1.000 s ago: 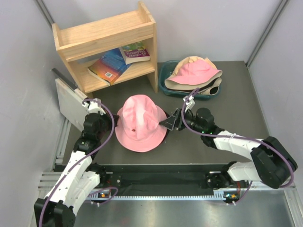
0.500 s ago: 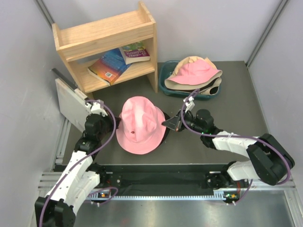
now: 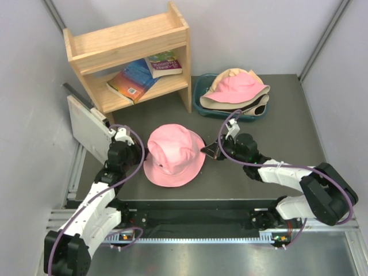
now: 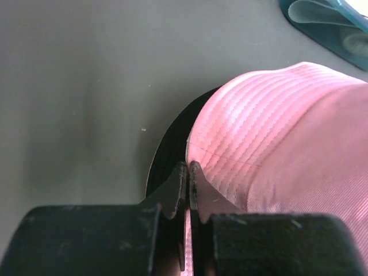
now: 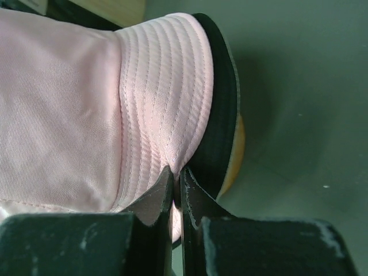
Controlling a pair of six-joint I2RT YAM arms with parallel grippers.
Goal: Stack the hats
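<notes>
A pink hat (image 3: 172, 154) sits crown-up in the middle of the table over a black hat, whose brim (image 3: 199, 144) peeks out on the right. My left gripper (image 3: 143, 154) is shut on the pink brim's left edge (image 4: 230, 149), with the black brim (image 4: 167, 152) just beneath. My right gripper (image 3: 207, 151) is shut on the pink brim's right edge (image 5: 167, 98); under it show the black brim (image 5: 221, 132) and a tan edge (image 5: 237, 150). Another pink hat (image 3: 238, 85) lies on a beige hat (image 3: 221, 102) in the teal tub.
The teal tub (image 3: 202, 106) stands at the back right. A wooden shelf (image 3: 129, 43) with books (image 3: 144, 73) stands at the back left. A white board (image 3: 86, 123) leans at the left wall beside my left arm.
My right gripper has closed on the pink brim. The pink hat has come down and rounded out over the black hat, and both grippers have shifted slightly with it.
</notes>
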